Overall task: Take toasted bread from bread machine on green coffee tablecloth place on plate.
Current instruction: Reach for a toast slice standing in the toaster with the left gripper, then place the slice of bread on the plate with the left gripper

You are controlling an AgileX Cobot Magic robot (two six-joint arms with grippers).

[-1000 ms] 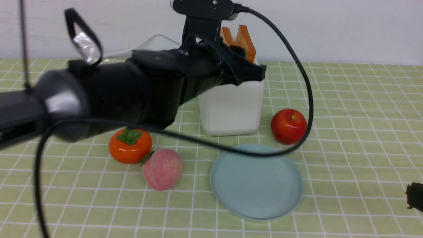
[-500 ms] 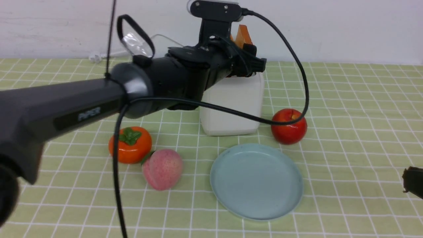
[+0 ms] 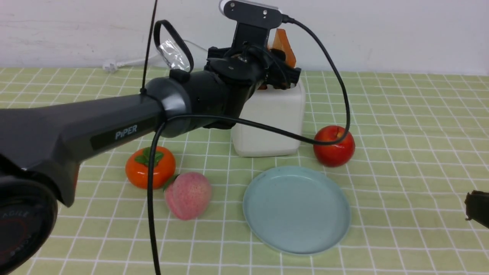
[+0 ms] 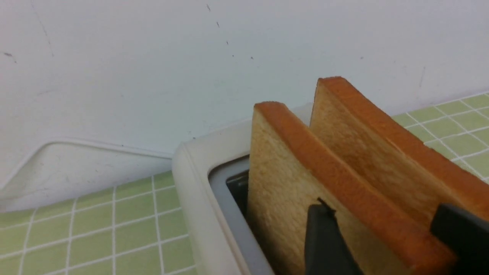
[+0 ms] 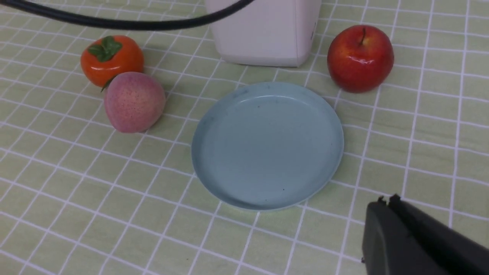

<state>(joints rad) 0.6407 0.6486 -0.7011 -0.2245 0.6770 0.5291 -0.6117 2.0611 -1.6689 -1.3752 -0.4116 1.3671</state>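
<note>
Since the toasted bread [image 4: 355,133] stood upright in the slots of the bread machine [image 4: 193,179], with a good part of each slice showing above the white housing, it was judged best taken by that exposed top portion. One pad would be laid against each flat face rather than on the crust. Each slice was judged to be light, dry and fairly stiff, though brittle at the edges and crumbly under hard pressure. A gentle squeeze and a straight upward pull were therefore thought advisable, as a tilted pull could be expected to jam the slice against the slot wall. The browned faces looked rough enough that little slipping was to be feared.

The left gripper [image 4: 382,221] was seen at the top of the machine, its jaws set moderately apart and straddling the nearer slice [image 4: 279,183]. One of its fingers [image 4: 324,244] was placed at the outer face, the other on the side toward the second slice. Whether the pads were pressed onto the bread or only flanked it could not be told. The right gripper [image 5: 387,206] was seen closed and holding nothing, high over the green coffee tablecloth [image 3: 401,152] and well to the right of the plate [image 3: 296,210]. The plate lay just in front of the machine with no bread on it.
</note>
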